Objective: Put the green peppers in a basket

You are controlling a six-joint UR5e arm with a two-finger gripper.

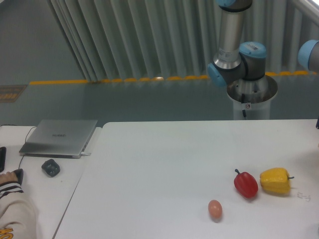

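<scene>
Zero green peppers or baskets in view, gripper out of frame too, so no clue if jaws open or closed. Desk (164,159) big, white. Arm (234,45) behind far edge. Near right edge: yellow pepper (275,180), red pepper (246,183), egg (215,208). Guessing green one handles alike: light, waxy, slippery, grab across body.

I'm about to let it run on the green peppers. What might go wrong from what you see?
1. No green pepper or basket is in view; only a red pepper, a yellow pepper and an egg, so it may grab the wrong one.
2. The claw is out of frame, so its state can't be checked.
</scene>
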